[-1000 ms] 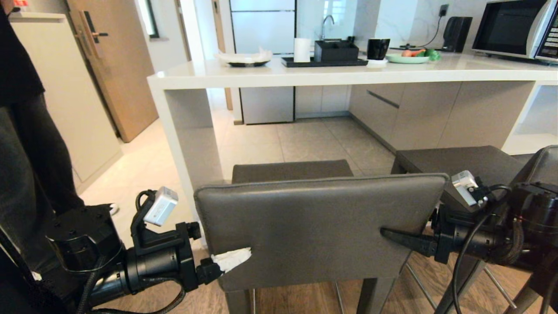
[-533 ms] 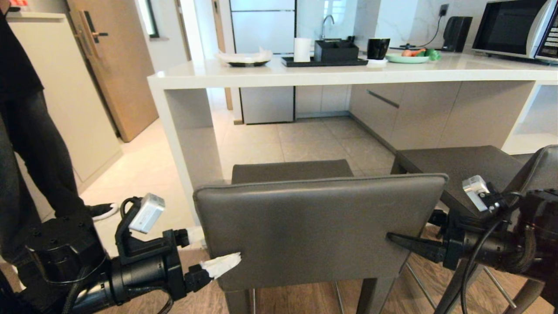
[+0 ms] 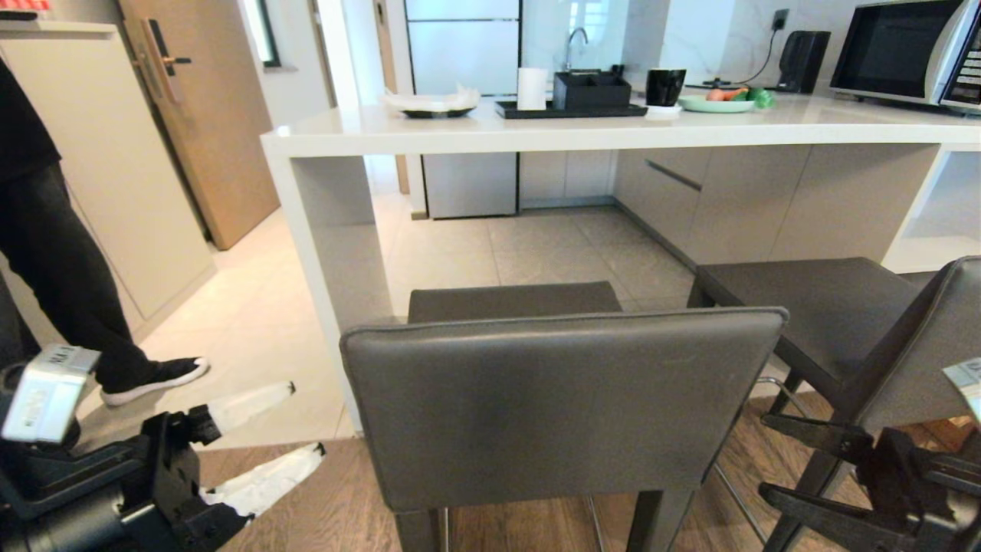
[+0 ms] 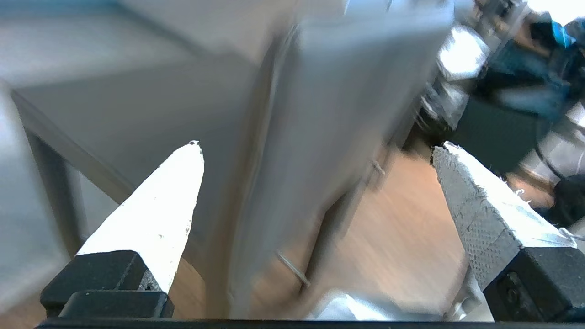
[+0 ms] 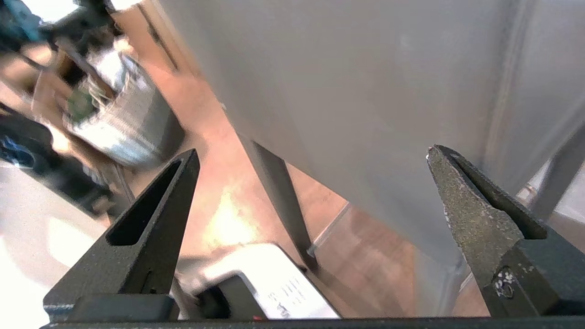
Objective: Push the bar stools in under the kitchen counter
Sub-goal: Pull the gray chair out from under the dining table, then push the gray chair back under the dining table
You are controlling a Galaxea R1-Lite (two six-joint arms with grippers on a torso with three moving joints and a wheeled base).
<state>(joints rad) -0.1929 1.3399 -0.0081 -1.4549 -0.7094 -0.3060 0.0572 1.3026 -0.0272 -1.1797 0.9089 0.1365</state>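
Two grey-brown bar stools stand before the white kitchen counter [image 3: 613, 129]. The near stool's backrest [image 3: 563, 406] faces me at centre, and its seat [image 3: 513, 300] reaches toward the counter's edge. The second stool [image 3: 812, 295] stands to the right, turned at an angle. My left gripper [image 3: 306, 418] is low at the left, open, its white-taped fingers [image 3: 264, 481] apart from the backrest. My right gripper [image 3: 762, 456] is low at the right, open and empty, below the second stool. Both wrist views, from the left gripper [image 4: 317, 146] and the right gripper [image 5: 313, 151], show the grey backrest [image 4: 329, 114] [image 5: 365, 91] beyond open fingers.
A person's dark legs and black shoe [image 3: 153, 376] are on the tiled floor at the left, near a wooden door [image 3: 199, 115]. On the counter are a black tray [image 3: 571, 110], a black cup [image 3: 664, 84], a green plate [image 3: 716, 103] and a microwave [image 3: 912, 50].
Both grippers have drawn back from the near stool's backrest, outward to the lower corners. The stool has stayed put. The person has stayed at the left.
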